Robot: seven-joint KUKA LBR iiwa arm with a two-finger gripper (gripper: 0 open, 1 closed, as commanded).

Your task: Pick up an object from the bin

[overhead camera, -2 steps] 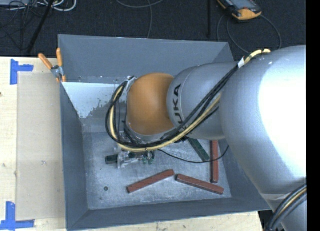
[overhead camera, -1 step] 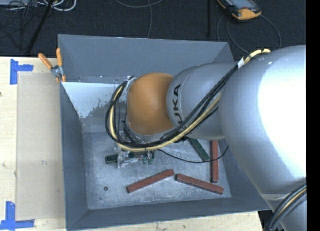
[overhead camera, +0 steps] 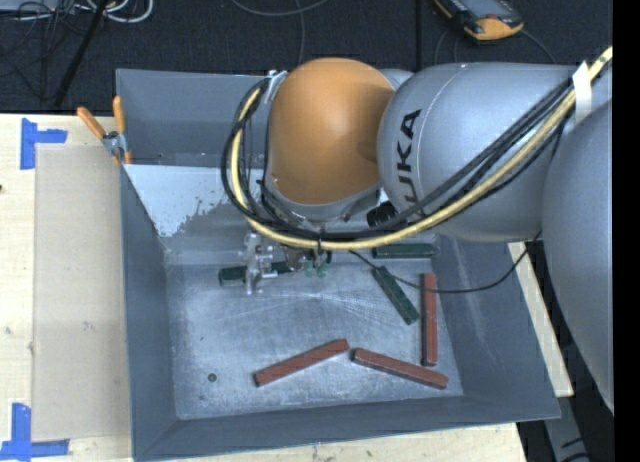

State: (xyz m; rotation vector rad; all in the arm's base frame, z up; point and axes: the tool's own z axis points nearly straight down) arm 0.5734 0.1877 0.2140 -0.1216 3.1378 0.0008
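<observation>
Though its opening cannot be told, the gripper [overhead camera: 262,268] sits just right of a dark green stick [overhead camera: 232,276].

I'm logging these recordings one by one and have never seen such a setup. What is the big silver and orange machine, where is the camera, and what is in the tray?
The silver body is a robot arm that reaches in from the right. The orange dome is a cover on its wrist, and the black and yellow cables belong to it too. Below the dome is its gripper, low over the floor of a grey metal bin. The one camera looks down on the bin from above, somewhat to one side.

Three reddish-brown sticks lie in the bin: front stick, second stick and right-hand stick. A dark green stick lies near the arm. A small dark piece sits right at the gripper; whether it is held I cannot tell.
</observation>
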